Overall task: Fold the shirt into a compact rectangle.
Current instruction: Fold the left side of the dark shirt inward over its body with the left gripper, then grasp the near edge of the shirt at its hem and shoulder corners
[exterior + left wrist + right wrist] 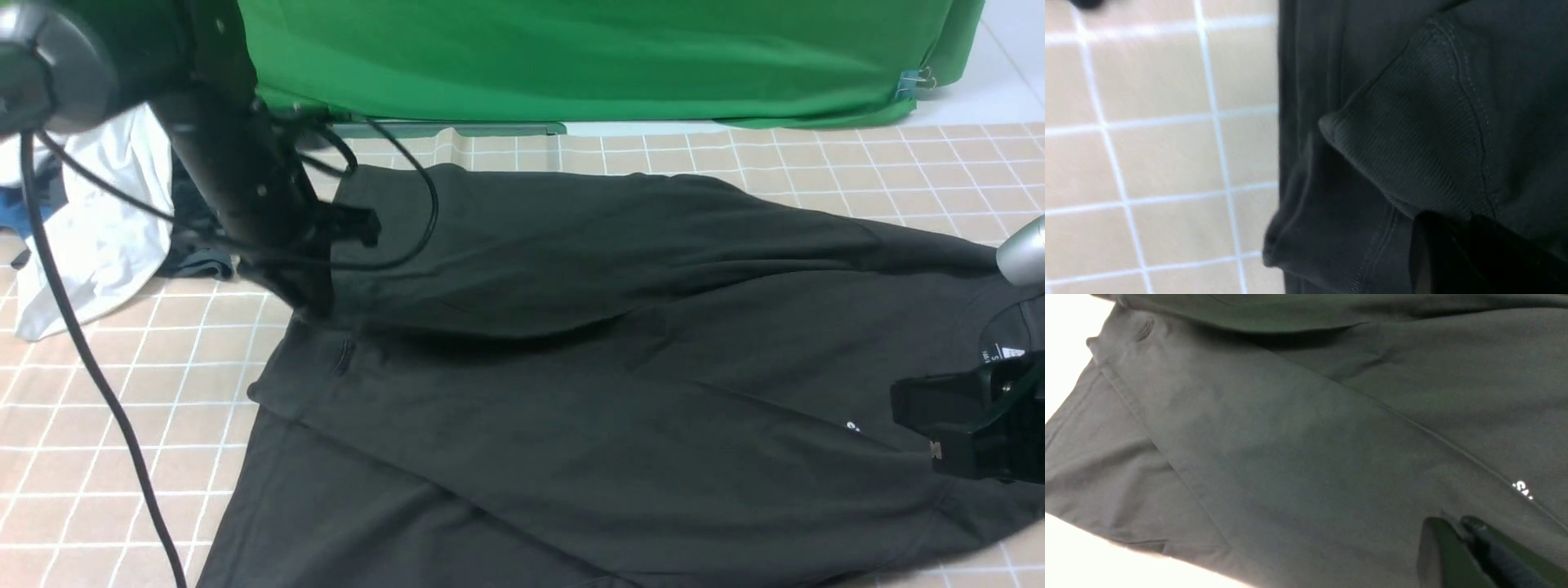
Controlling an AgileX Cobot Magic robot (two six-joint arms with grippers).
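The black shirt [588, 392] lies spread across the tiled table, its far half folded toward me along a raised ridge. My left gripper [314, 304] is at the shirt's left end, shut on a bunched corner of the hem [1412, 143]; both dark fingers show in the left wrist view. At the right end my right gripper [922, 425] hovers above the shirt, holding nothing, close to the white neck label [1000, 353]. A bit of the white print [1523, 490] peeks out at a fold edge.
A white garment [98, 220] and a smaller dark grey-green one [196, 253] lie heaped at the far left. A green cloth [571, 57] hangs behind the table. A black cable [90, 367] trails over the beige tiled surface [122, 425] on the left.
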